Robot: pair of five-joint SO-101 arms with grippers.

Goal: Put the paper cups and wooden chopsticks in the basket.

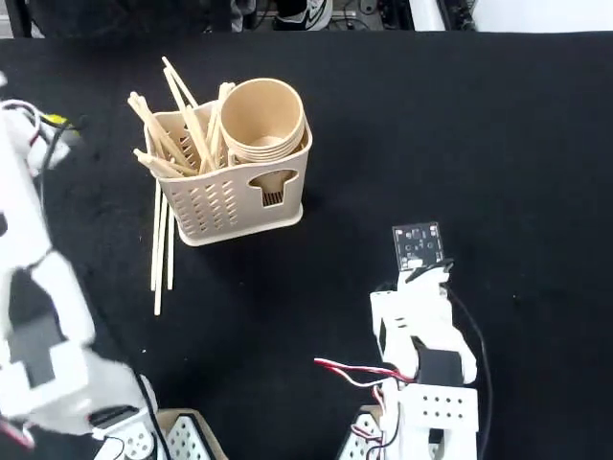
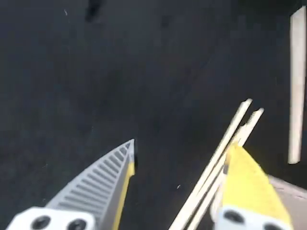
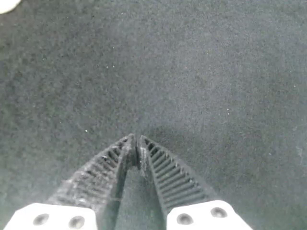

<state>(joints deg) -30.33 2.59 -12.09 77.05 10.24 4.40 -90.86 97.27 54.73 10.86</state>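
Observation:
A beige slotted basket (image 1: 230, 206) stands at the back left of the black table. It holds stacked paper cups (image 1: 262, 120) and several wooden chopsticks (image 1: 177, 134) standing on end. A few loose chopsticks (image 1: 160, 254) lie on the table against the basket's left side. My left arm (image 1: 29, 249) stands along the left edge. The left gripper (image 2: 182, 143) is open, and loose chopsticks (image 2: 223, 155) run beside its yellow finger (image 2: 244, 175); I cannot tell whether they touch. My right gripper (image 3: 135, 140) is shut on nothing, just above bare cloth.
The right arm (image 1: 421, 326) stands at the front, right of centre, well away from the basket. A black cloth (image 1: 479, 144) covers the table. Red wires (image 1: 350, 372) trail near the right arm's base.

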